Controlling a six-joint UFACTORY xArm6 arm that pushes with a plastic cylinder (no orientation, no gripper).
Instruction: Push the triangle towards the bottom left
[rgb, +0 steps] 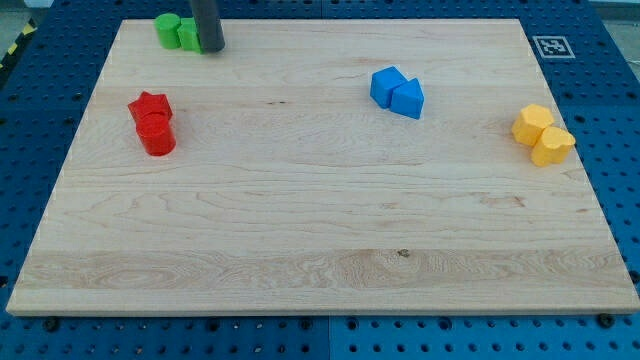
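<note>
A blue triangle block (408, 100) lies right of centre near the view's top, touching a blue cube (387, 85) on its upper left. My tip (210, 48) is at the view's top left, far from the blue pair. It stands right against the right side of the green blocks (177, 31).
A red star block (150, 105) sits on the left with a red cylinder (157, 135) just below it. Two yellow blocks (543, 134) sit at the right edge. The wooden board (320, 250) lies on a blue pegboard. A marker tag (552, 46) is at the top right.
</note>
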